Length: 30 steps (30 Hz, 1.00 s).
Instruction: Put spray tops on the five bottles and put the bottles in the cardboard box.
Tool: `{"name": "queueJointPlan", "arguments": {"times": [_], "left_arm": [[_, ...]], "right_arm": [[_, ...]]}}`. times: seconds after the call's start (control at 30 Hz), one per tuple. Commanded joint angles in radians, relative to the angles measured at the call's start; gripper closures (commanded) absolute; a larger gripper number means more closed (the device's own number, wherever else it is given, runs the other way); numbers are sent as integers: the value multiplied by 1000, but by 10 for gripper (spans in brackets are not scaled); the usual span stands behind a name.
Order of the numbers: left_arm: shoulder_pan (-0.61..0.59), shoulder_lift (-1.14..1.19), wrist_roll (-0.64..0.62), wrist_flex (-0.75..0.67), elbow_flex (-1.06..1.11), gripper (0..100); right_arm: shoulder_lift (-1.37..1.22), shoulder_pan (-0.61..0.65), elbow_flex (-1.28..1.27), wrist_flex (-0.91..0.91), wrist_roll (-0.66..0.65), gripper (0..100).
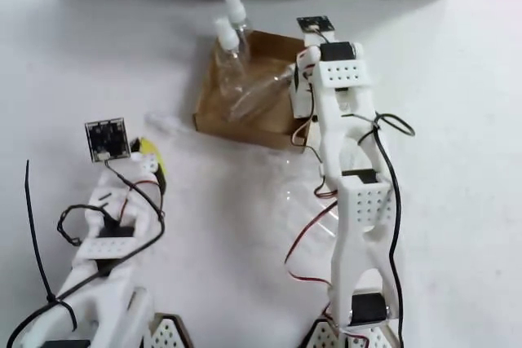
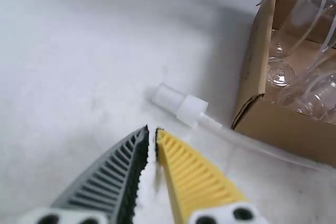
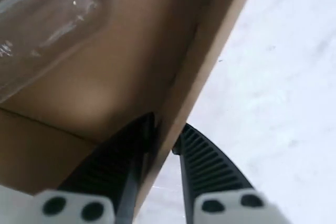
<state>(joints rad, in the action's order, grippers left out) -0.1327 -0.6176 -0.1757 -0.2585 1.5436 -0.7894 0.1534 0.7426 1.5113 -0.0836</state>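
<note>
The cardboard box (image 1: 273, 45) stands mid-table with several clear bottles (image 1: 245, 91) lying in it; two white spray tops (image 1: 232, 2) stick out past its far rim. My right gripper (image 3: 164, 132) straddles the box's right wall (image 3: 202, 61), shut on it with one finger inside and one outside; in the high view the right gripper (image 1: 298, 87) is at that wall. A loose spray top (image 2: 181, 106) with its thin tube lies on the table left of the box (image 2: 260, 103). My left gripper (image 2: 151, 129) hovers just short of it, grey and yellow fingers slightly open, holding nothing.
The white table (image 1: 457, 120) is bare to the right of the box and at the far left. Loose black and red cables (image 1: 306, 238) hang along the arms. The loose spray top (image 1: 163, 125) lies between the left gripper (image 1: 153, 156) and the box.
</note>
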Motion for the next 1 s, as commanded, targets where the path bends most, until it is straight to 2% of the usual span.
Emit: {"name": "queueJointPlan", "arguments": {"times": [0.0,0.53,0.97], "left_arm": [[7,-35,-6,-32,-12,970],[5,-35,-6,-32,-12,970],[5,-35,-6,-35,-12,970]], "right_arm": [[21,13,6,18,-91,982],[30,41,12,79,-371,982],[31,39,11,117,-440,982]]}}
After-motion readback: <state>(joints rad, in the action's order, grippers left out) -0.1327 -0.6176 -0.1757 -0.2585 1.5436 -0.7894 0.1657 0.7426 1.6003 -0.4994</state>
